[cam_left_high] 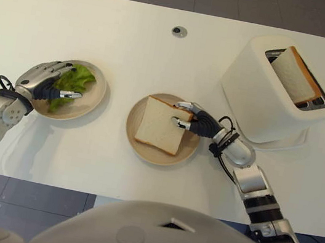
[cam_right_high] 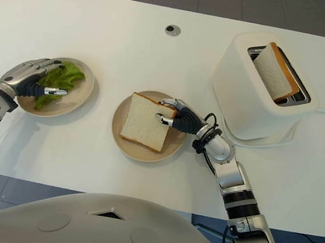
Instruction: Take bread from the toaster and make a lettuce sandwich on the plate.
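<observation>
You will find the bread slice (cam_left_high: 161,124) flat on the centre plate (cam_left_high: 145,153), long axis about 12 to 6, crust edge toward 12. Right hand (cam_left_high: 197,120) pinches its 3 o'clock edge. Second slice (cam_left_high: 295,74) stands tilted in the toaster (cam_left_high: 260,94) at 2 o'clock, running 11 to 5. Left hand (cam_left_high: 44,80) is open over the lettuce (cam_left_high: 79,76) on the side plate (cam_left_high: 90,103) at 9 o'clock. The left eye view gives you more of the left forearm.

Table (cam_left_high: 103,30): left plate (cam_left_high: 94,99) holds lettuce (cam_left_high: 77,77). Centre plate (cam_left_high: 145,153) holds a bread slice (cam_left_high: 159,124) lying flat. Toaster (cam_left_high: 260,94) at right rear, second slice (cam_left_high: 295,74) standing in its slot. Left hand (cam_left_high: 42,76) on the lettuce, right hand (cam_left_high: 203,123) at the bread slice's right edge.
</observation>
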Controlling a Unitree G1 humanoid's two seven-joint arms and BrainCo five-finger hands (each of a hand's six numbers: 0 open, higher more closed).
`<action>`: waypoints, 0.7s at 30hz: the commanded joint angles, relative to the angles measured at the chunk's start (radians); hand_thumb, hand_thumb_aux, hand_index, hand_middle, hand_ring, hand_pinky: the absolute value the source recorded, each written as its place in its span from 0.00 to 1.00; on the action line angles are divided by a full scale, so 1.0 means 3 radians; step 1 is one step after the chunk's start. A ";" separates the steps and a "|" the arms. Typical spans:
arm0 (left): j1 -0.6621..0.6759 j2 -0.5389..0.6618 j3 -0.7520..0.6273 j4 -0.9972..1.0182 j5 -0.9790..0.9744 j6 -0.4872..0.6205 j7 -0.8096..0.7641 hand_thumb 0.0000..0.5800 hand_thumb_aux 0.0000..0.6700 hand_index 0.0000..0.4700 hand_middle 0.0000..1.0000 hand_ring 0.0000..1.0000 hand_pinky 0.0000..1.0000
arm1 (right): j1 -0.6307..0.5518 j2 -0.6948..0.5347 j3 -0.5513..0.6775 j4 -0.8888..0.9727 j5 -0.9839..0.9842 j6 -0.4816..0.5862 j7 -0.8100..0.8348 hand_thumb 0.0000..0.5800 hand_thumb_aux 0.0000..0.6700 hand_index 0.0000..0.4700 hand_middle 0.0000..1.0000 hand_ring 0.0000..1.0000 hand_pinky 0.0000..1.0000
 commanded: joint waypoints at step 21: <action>-0.0120 -0.0284 0.0149 -0.0650 -0.1141 -0.1013 0.0233 1.00 1.00 1.00 0.00 0.00 0.00 | -0.0084 0.0131 -0.0493 -0.0208 0.0283 -0.0084 -0.0136 0.00 0.00 0.00 0.00 0.00 0.00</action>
